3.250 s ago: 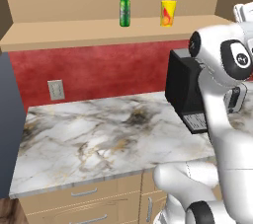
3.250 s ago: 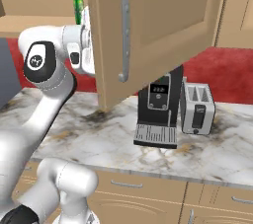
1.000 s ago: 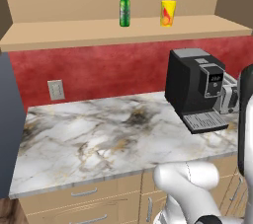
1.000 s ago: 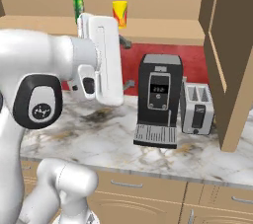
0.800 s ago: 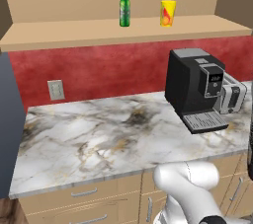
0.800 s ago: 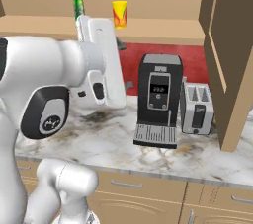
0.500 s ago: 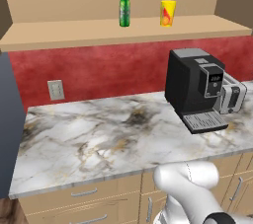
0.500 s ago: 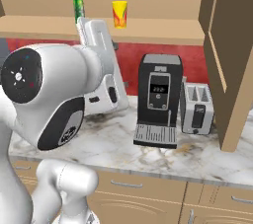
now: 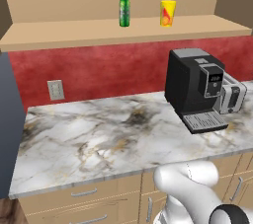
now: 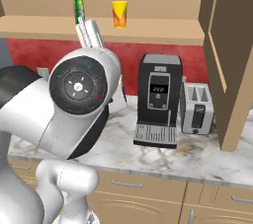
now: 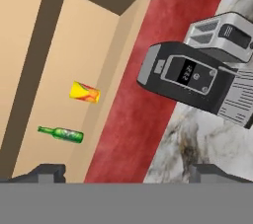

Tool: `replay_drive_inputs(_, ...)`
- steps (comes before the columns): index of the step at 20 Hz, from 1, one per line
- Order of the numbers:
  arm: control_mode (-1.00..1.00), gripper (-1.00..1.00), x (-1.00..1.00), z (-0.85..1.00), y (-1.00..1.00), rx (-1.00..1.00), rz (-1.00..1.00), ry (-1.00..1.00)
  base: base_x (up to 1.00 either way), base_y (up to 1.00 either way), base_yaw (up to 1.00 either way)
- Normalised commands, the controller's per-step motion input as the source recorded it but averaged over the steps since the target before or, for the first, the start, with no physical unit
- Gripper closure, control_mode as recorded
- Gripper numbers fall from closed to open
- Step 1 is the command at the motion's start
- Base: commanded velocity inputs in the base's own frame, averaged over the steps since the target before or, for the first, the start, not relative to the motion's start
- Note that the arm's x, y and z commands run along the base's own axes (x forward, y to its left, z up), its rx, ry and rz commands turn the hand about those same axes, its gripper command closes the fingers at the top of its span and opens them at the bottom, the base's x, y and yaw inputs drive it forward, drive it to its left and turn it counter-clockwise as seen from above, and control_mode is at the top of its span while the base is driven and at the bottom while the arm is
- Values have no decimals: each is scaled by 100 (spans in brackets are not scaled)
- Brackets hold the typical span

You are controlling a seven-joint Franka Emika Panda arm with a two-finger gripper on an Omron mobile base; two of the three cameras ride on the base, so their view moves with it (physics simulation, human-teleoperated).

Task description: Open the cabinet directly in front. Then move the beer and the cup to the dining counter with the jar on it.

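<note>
Red wall (image 9: 99, 70) behind marble worktop (image 9: 113, 134)

The cabinet (image 10: 225, 60) stands open, its tan wood door swung out to the right in the right base view. On its bottom shelf the slim green beer (image 9: 124, 5) bottle stands upright, long neck up. The small yellow cup (image 9: 167, 13), red-orange mark on its side, stands upright to the bottle's right, apart from it.

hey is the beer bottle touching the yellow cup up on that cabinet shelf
Apart. The left base view shows the beer bottle and the yellow cup standing upright on the cabinet shelf with bare shelf between them.
</note>
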Motion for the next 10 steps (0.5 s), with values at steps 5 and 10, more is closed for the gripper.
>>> replay_drive_inputs(5,-100,-100,7,0,24,3,17,0,0,0,0)
replay_drive_inputs(10,-100,-100,17,0,18,0,9,0,0,0,0)
